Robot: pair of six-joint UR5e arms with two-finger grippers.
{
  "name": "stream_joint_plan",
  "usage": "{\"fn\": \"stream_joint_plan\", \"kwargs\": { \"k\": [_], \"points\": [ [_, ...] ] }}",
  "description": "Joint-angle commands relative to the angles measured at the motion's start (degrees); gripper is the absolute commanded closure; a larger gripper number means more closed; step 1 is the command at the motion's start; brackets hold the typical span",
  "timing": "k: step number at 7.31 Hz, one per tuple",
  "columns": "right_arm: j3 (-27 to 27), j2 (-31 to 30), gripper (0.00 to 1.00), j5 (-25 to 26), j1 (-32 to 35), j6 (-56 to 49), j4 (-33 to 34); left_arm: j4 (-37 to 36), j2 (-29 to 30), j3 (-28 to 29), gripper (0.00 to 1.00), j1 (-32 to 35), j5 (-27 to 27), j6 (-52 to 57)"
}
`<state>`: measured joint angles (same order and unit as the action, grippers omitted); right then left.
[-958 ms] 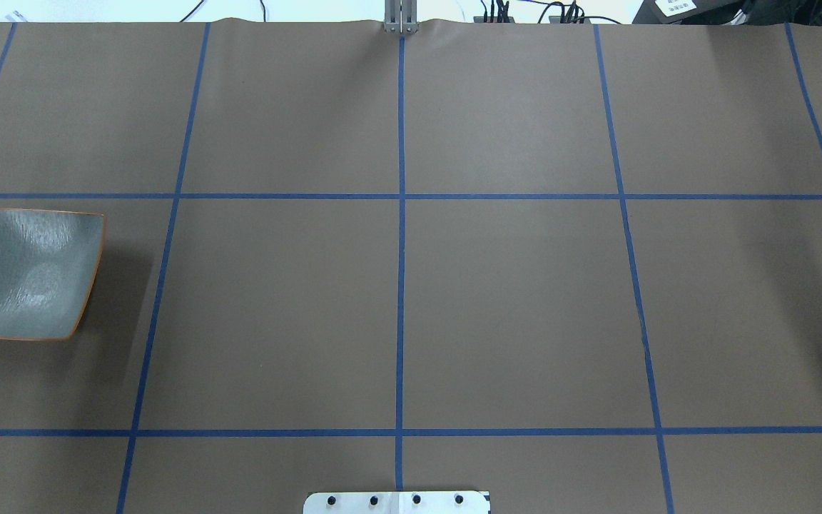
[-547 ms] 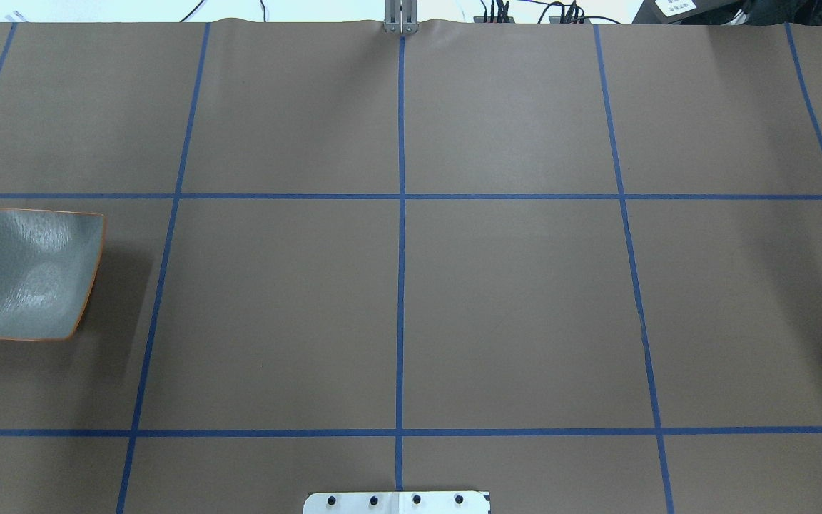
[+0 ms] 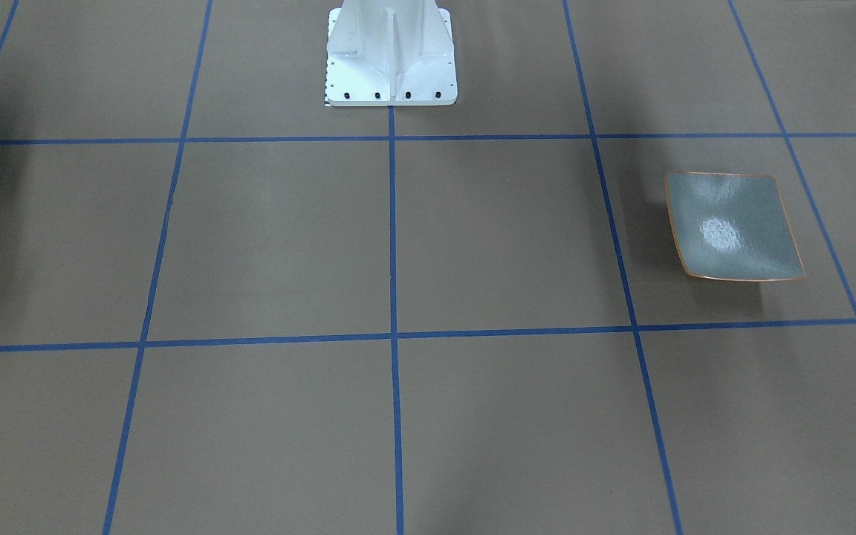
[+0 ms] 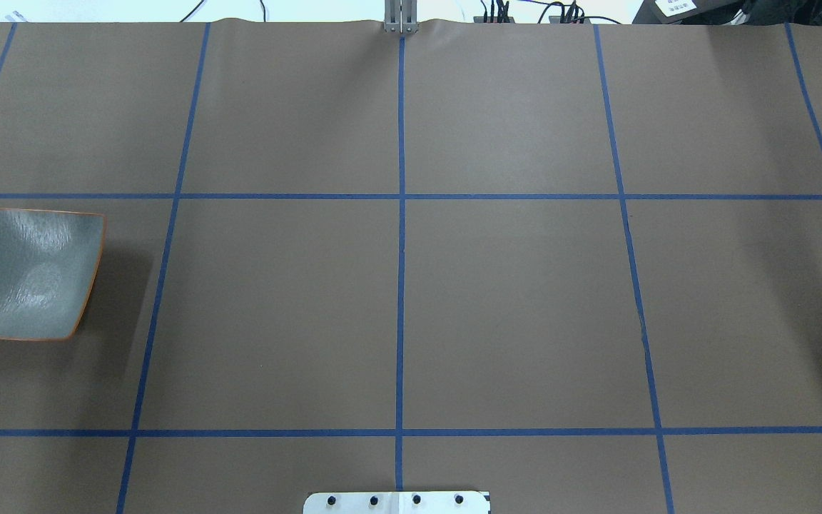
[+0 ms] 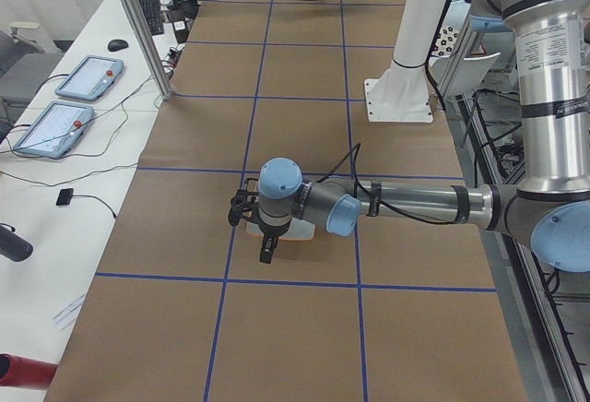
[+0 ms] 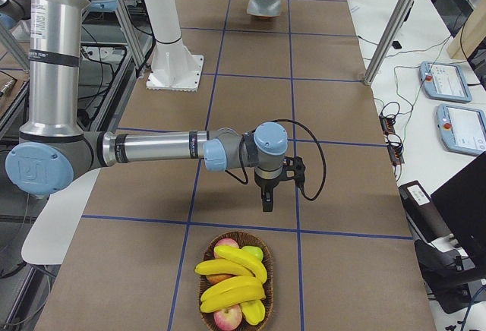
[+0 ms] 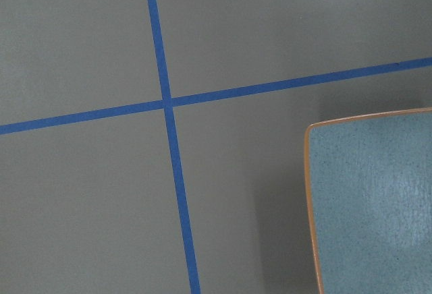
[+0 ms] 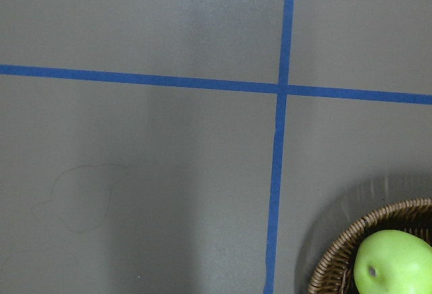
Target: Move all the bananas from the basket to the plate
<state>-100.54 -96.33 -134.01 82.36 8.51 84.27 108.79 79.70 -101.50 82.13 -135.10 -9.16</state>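
Heaping the basket (image 6: pixel 254 240), bananas (image 6: pixel 231 291) show only side-on.

We read this as a robotics lab: a long table (image 4: pixel 525 300) papered brown and gridded with blue tape (image 4: pixel 401 285), a white robot pedestal (image 3: pixel 391 52) bolted on at 12 o'clock in the front-facing view. In the left view, teach pendants (image 5: pixel 88 77) lie on a white bench (image 5: pixel 32 204) at 9 o'clock, by an aluminium frame post (image 5: pixel 138 26).

Perhaps four bananas (image 6: pixel 228 270) in wicker basket (image 8: pixel 335 252)
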Motion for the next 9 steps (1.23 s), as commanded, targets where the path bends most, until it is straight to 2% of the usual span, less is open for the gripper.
{"fn": "stream_joint_plan", "kwargs": {
  "k": [1,4,6,7,8,9],
  "points": [
    [0.1,-0.1,0.00,-0.4,0.0,-0.5,-0.1,1.3,-0.1,-0.1,0.01,0.0,-0.1,0.1],
    [-0.8,-0.7,0.00,-1.0,0.0,-0.4,-0.1,0.9,-0.1,1.4,0.01,-0.1,-0.2,0.0],
    [-0.9,-5.8,0.00,-0.6,0.1,-0.4,-0.9,2.4,0.0,1.3,0.00,-0.2,-0.1,-2.2],
    [-1.1,-8.5,0.00,1.1,0.2,-0.1,-1.6,3.9,0.0,1.4,0.00,-0.7,0.2,-2.2],
    [-1.8,-10.6,0.02,7.7,0.3,0.1,-1.7,3.9,0.0,1.3,0.00,-0.8,0.2,-2.7],
    [-2.4,-11.8,0.05,10.7,0.6,0.5,-1.7,3.9,-0.1,1.1,0.00,-0.8,-0.1,-3.0]
  ]
}}
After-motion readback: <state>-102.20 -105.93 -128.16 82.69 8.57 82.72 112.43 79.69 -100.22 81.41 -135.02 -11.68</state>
